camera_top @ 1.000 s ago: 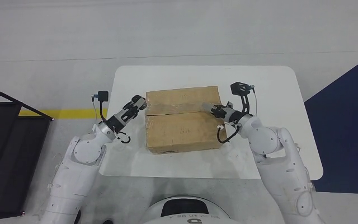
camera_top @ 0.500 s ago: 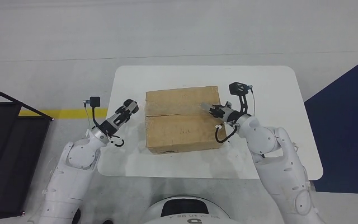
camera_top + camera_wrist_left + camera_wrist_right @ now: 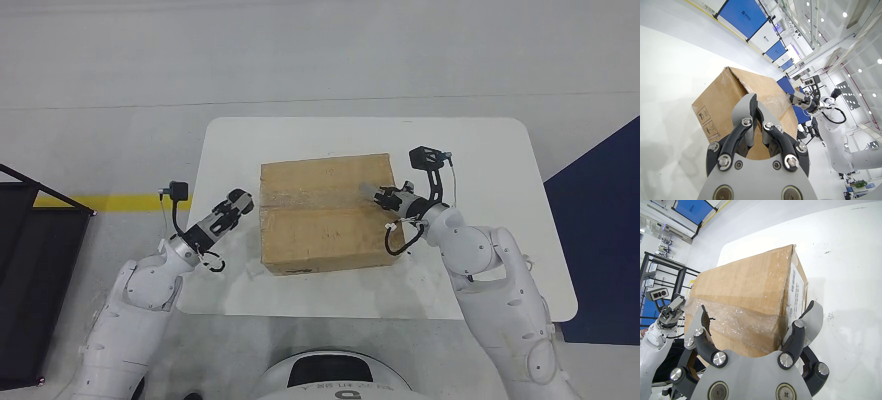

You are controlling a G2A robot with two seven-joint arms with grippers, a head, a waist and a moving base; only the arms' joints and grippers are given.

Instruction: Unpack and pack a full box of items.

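A closed brown cardboard box (image 3: 325, 210) stands mid-table, its top flaps (image 3: 745, 279) sealed with clear tape along the seam. My left gripper (image 3: 243, 200) hovers just off the box's left end, shut with nothing in it (image 3: 754, 103); the box (image 3: 728, 106) fills the space behind its fingertips. My right gripper (image 3: 385, 195) sits at the box's right end by the seam. It is open (image 3: 759, 313), one finger over the taped top, the other past the labelled end face (image 3: 797, 285). Each wrist view also shows the other arm's gripper across the box.
The white table (image 3: 480, 150) has bare surface around the box on all sides. A black metal rack (image 3: 25, 240) stands on the floor to the left. A blue panel (image 3: 600, 230) stands to the right of the table.
My left gripper drew back from the box's left top edge, then shifted toward the table's near side. The right gripper and the box stayed put.
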